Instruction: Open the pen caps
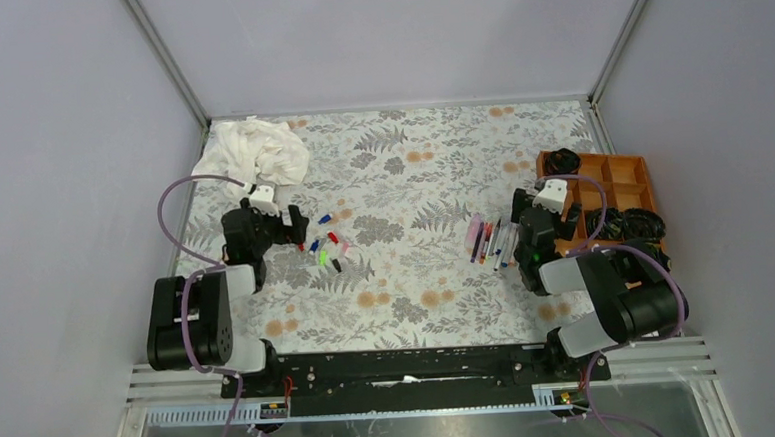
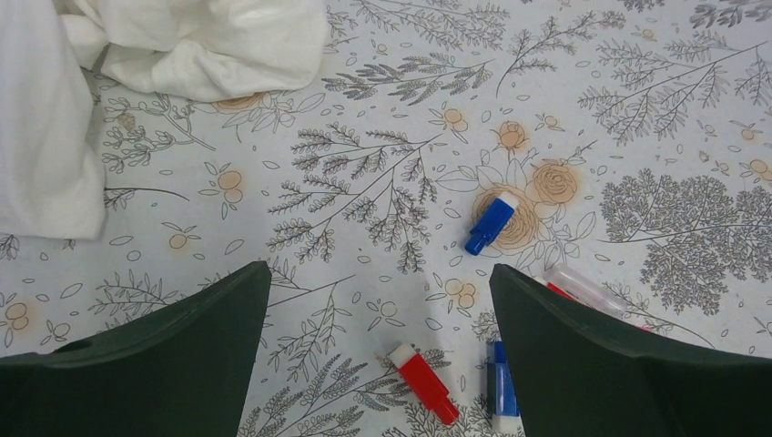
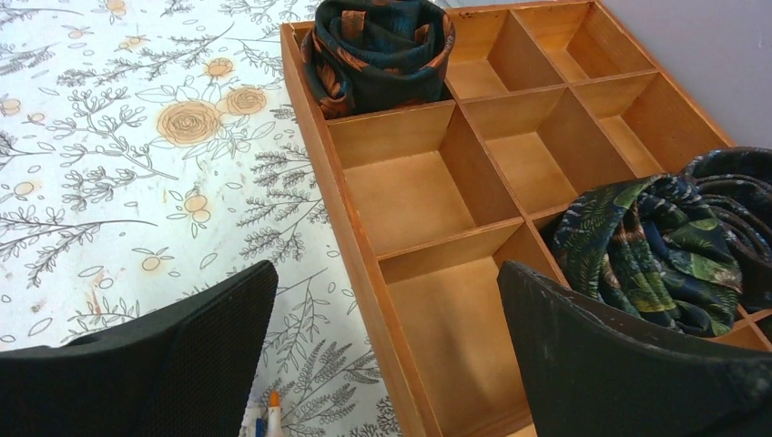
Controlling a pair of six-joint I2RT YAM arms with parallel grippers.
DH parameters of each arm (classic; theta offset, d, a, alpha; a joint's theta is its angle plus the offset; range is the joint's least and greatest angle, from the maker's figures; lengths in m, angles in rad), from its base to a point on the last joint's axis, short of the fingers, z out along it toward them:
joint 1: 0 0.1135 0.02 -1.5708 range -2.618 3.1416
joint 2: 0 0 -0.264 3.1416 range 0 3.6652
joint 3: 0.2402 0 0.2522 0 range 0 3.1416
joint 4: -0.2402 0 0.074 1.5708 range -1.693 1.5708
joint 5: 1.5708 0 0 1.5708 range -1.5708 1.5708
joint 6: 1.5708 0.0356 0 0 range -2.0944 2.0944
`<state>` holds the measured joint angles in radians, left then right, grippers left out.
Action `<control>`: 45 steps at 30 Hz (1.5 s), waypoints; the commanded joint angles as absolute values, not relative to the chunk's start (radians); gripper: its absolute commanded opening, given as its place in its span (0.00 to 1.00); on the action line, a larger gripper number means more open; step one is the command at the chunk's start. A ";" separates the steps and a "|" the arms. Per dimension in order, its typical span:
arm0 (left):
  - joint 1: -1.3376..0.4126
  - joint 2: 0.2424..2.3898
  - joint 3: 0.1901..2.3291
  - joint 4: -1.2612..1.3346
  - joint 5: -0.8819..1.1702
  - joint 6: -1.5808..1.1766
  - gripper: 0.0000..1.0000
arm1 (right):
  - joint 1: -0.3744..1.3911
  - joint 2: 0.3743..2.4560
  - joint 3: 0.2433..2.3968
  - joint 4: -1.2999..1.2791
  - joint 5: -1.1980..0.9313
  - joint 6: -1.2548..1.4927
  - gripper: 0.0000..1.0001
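Several loose pen caps [image 1: 329, 246] in blue, red, green and black lie left of centre on the floral cloth. In the left wrist view a blue cap [image 2: 490, 224], a red cap [image 2: 424, 382] and another blue cap [image 2: 501, 393] show, with a clear red-tipped piece [image 2: 583, 289] beside the right finger. My left gripper [image 1: 299, 225] [image 2: 378, 309] is open and empty just left of the caps. The pens [image 1: 491, 241] lie in a row right of centre. My right gripper [image 1: 527, 233] [image 3: 382, 309] is open and empty beside them; an orange pen tip [image 3: 272, 399] shows below it.
A crumpled white cloth [image 1: 252, 151] [image 2: 137, 55] lies at the back left. A wooden compartment tray [image 1: 612, 182] [image 3: 364, 264] holding rolled dark patterned fabric [image 3: 378, 45] [image 3: 665, 246] stands at the right edge, under the right gripper.
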<state>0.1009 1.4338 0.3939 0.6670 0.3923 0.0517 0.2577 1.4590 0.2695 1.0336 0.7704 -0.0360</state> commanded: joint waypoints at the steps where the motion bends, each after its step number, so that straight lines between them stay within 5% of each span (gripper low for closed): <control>1: 0.104 1.386 0.344 0.859 0.343 0.009 0.98 | 0.250 1.517 0.245 1.250 0.808 -0.026 1.00; 7: 0.086 1.334 0.220 1.050 0.354 0.003 0.98 | 0.249 1.528 0.153 1.425 0.660 -0.083 1.00; 12: 0.050 1.503 0.170 1.338 0.338 -0.008 0.99 | 0.250 1.577 0.045 1.653 0.491 -0.120 1.00; 14: 0.024 1.492 0.206 1.215 0.303 0.034 0.99 | 0.248 1.626 0.048 1.699 0.438 -0.146 1.00; 22: 0.028 1.511 0.237 1.193 0.287 0.005 0.99 | 0.075 1.549 0.261 1.180 0.331 0.045 1.00; 45: 0.028 1.508 0.239 1.184 0.285 0.005 0.99 | 0.053 1.546 0.256 1.191 0.302 0.054 1.00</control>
